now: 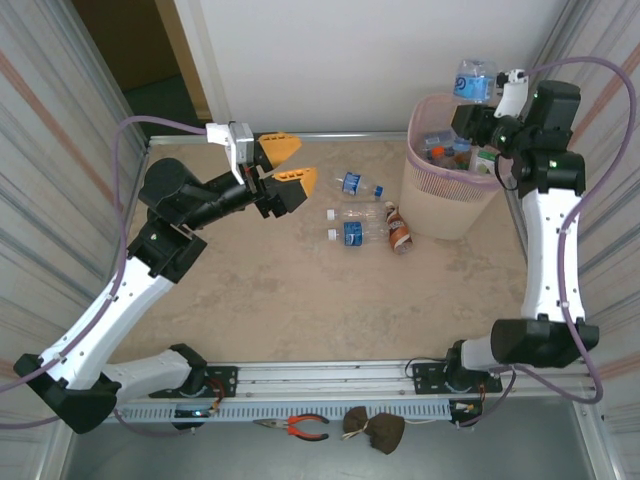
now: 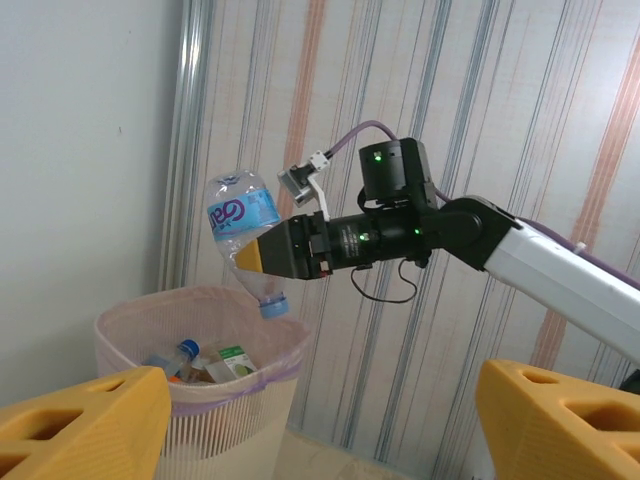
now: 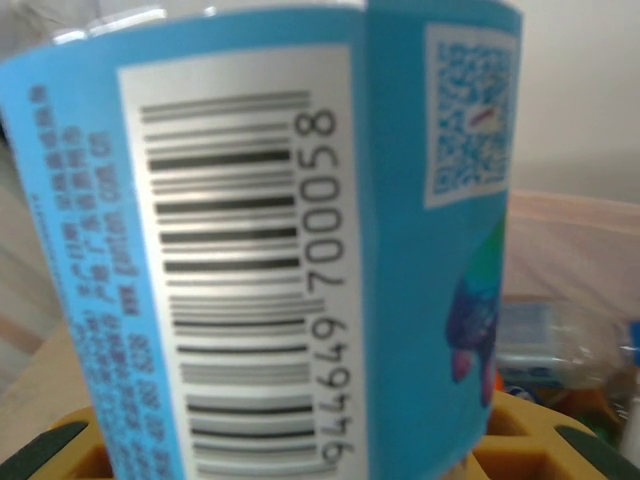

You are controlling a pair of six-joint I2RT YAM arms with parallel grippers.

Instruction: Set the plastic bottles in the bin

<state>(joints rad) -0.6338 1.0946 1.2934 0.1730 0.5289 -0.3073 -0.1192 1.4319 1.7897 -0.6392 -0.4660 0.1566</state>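
My right gripper is shut on a clear plastic bottle with a blue label. It holds the bottle above the far rim of the pale pink bin. In the left wrist view this bottle hangs cap down over the bin, which holds several bottles. The blue label sits close to the right wrist camera, with an orange finger below it. On the table lie three clear bottles and a brown one. My left gripper hovers open and empty, left of them.
A white wall stands behind the table, and striped panels line both sides. The bin is in the far right corner. Pliers and a dark object lie on the ledge in front of the arm bases.
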